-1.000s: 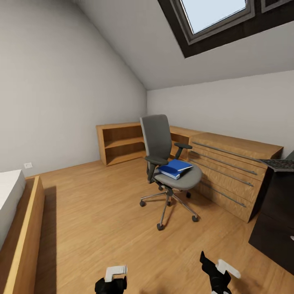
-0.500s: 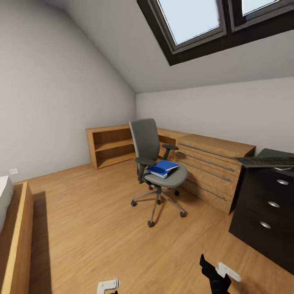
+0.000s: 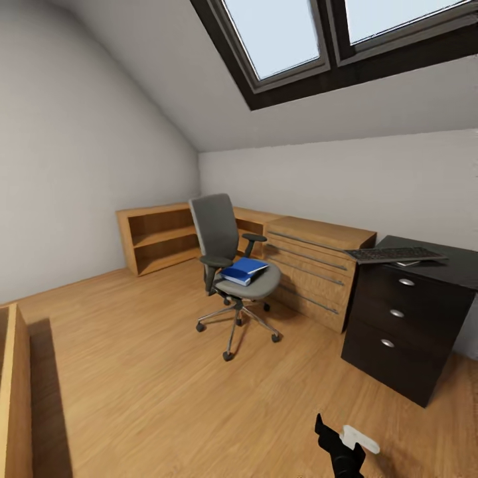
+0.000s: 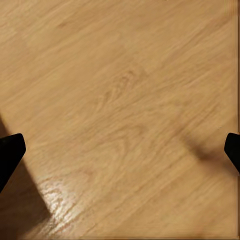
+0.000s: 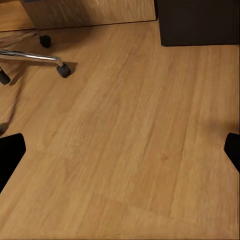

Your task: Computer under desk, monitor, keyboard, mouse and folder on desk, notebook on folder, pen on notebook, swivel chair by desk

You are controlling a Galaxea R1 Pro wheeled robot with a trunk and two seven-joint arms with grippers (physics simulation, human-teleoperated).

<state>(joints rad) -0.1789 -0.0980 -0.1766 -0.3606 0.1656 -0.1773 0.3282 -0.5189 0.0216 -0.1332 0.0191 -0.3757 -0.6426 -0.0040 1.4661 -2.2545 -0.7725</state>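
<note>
The swivel chair [image 3: 226, 255], grey with black armrests and a chrome base, stands on the oak floor in the middle of the bedroom. The blue folder [image 3: 244, 269] lies on its seat. The keyboard [image 3: 395, 254] rests on top of a black three-drawer cabinet [image 3: 401, 322] at the right. My right gripper [image 3: 337, 443] hangs low over the floor at the head view's bottom edge. In the right wrist view it [image 5: 120, 150] is open over bare planks, with the chair's casters [image 5: 63, 70] ahead. My left gripper [image 4: 120, 150] is open above bare floor.
A light-wood drawer chest [image 3: 312, 265] stands against the far wall behind the chair, joined to a low open bookshelf [image 3: 156, 236] in the corner. A wooden bed frame [image 3: 13, 398] borders the left. Skylight windows [image 3: 279, 33] sit in the sloped ceiling. Open floor lies between me and the chair.
The head view has turned to the right, so the chair, chest and shelf slide left in the picture and the black cabinet with the keyboard comes fully into view. Nothing in the room has moved.
</note>
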